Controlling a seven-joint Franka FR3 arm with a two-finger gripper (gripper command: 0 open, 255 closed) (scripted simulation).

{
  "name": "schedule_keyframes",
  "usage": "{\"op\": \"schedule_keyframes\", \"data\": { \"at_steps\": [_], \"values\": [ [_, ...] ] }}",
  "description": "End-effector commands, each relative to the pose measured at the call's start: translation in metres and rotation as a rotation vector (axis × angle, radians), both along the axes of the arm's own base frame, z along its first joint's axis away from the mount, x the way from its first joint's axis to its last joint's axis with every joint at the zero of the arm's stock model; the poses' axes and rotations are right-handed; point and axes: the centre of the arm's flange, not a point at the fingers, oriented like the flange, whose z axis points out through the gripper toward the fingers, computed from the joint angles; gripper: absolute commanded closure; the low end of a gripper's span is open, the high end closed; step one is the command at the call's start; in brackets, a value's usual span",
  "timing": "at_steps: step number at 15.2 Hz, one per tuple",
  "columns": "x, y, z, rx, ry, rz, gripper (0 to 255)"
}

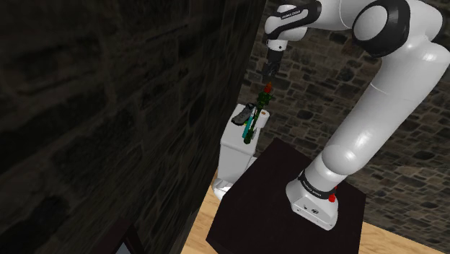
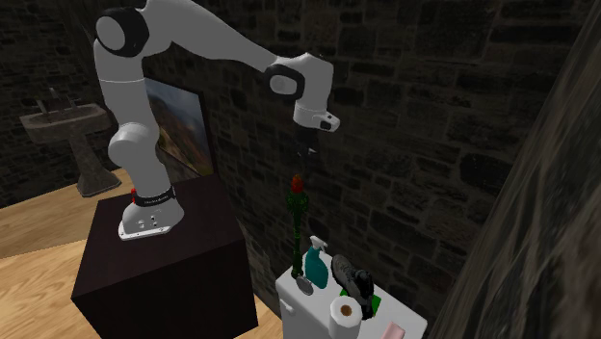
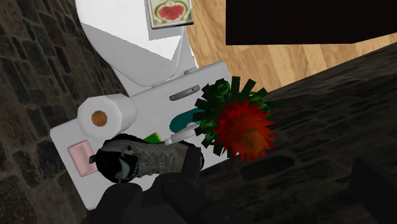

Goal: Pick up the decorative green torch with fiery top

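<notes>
The torch stands upright on the white toilet tank (image 2: 295,306). It has a thin green stem (image 2: 294,231) and a red spiky top (image 2: 297,183), which also show in the shoulder view as top (image 1: 267,89) and stem (image 1: 252,123). My gripper (image 2: 306,152) hangs a little above the fiery top, apart from it, and points down (image 1: 270,71). In the wrist view the red top with its green leaves (image 3: 243,130) lies ahead of my open gripper (image 3: 273,197), off toward one black finger (image 3: 173,194). Nothing is between the fingers.
A teal spray bottle (image 2: 315,262), a dark shoe (image 2: 358,284), a toilet paper roll (image 2: 344,312) and a pink soap bar (image 3: 81,156) crowd the tank beside the torch. A dark stone wall (image 1: 108,108) stands close by. The dark stand (image 2: 164,270), a pedestal sink (image 2: 63,120) and a leaning picture (image 2: 178,130) are further off.
</notes>
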Motion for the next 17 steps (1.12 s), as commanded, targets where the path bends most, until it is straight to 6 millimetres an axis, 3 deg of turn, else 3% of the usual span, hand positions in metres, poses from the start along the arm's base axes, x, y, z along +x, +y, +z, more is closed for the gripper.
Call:
{"op": "schedule_keyframes", "data": {
  "at_steps": [1, 8, 10, 11, 17],
  "values": [
    [0.002, -0.012, -0.004, 0.004, 0.005, 0.000, 0],
    [0.002, -0.012, -0.044, 0.004, 0.005, 0.000, 0],
    [0.002, -0.012, -0.044, 0.004, 0.005, 0.000, 0],
    [0.002, -0.012, -0.044, 0.004, 0.005, 0.000, 255],
    [0.002, -0.013, -0.044, 0.004, 0.005, 0.000, 255]
  ]
}}
